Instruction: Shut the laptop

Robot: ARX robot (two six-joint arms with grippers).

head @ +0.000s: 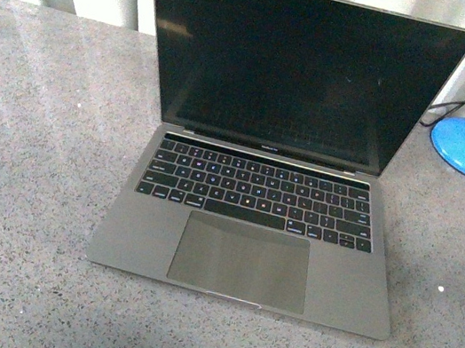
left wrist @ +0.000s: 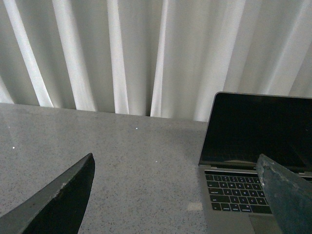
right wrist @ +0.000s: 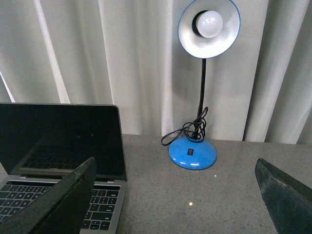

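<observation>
1. Status. The laptop (head: 281, 151) sits open near the middle of the desk (head: 22, 191), trackpad toward me. Its lid stands upright, leaning slightly away, and the screen is dark. Closing has not begun.

2. Arms. Neither arm shows in the front view. In the left wrist view, the left gripper (left wrist: 175, 157) has its fingers (left wrist: 58, 200) spread wide with nothing between them, and the laptop lies off to its right. In the right wrist view, the right gripper (right wrist: 175, 161) has its fingers (right wrist: 58, 204) spread just as wide and is also empty. The laptop lies to its left, and the blue lamp (right wrist: 192, 152) stands ahead at the far right, well apart from the laptop. Neither gripper touches the laptop.

3. Hazards, as I judge them:
- Sliding. The desk looks smooth. If I push the lid mostly toward me and not downward, the whole laptop may skid toward the near edge.
- Screen contact. If a fingertip lands on the dark panel rather than the lid's top edge, it would load the glass.
- Pinching. If a finger follows the lid too low, it could be caught between the lid and the keys.
- Slamming. If I let go of the lid early, it could drop shut hard.
- Snagging. The lamp's cord (right wrist: 187, 130) is coiled at its base, and a wide swing of the right arm could hook it and tip the lamp.
</observation>
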